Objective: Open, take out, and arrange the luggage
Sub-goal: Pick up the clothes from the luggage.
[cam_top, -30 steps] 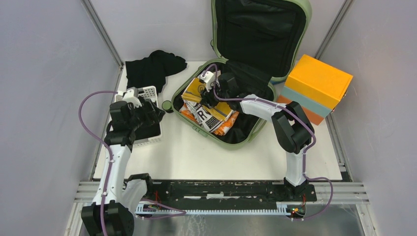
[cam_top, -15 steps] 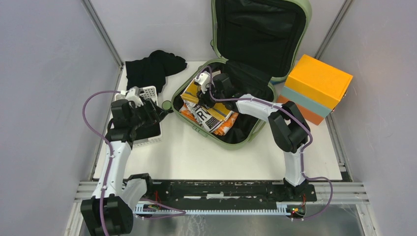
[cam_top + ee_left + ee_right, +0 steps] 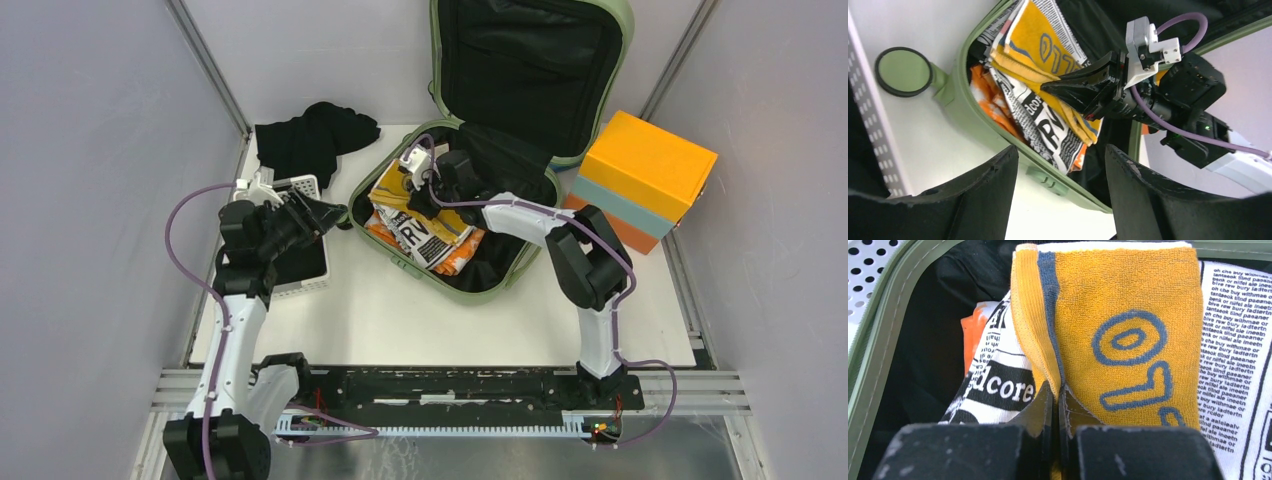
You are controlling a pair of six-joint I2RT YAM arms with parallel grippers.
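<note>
- Luggage (image 3: 530,70): lies open at the back of the worktop (image 3: 400,320), lid upright, printed textiles (image 3: 425,240) inside.
- White perforated basket (image 3: 310,185): sits left of the luggage.
- Yellow towel (image 3: 1128,315): tops the printed textiles.
- Right claw (image 3: 1058,390): pinches the yellow towel's folded edge.
- Left claw (image 3: 1060,150): hangs spread over the basket's edge.

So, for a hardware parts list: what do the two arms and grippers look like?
The left arm and right arm have white links with bulky black joints, each trailed by a purple cable. The left gripper and right gripper have black, tapered, scuffed fingers.
</note>
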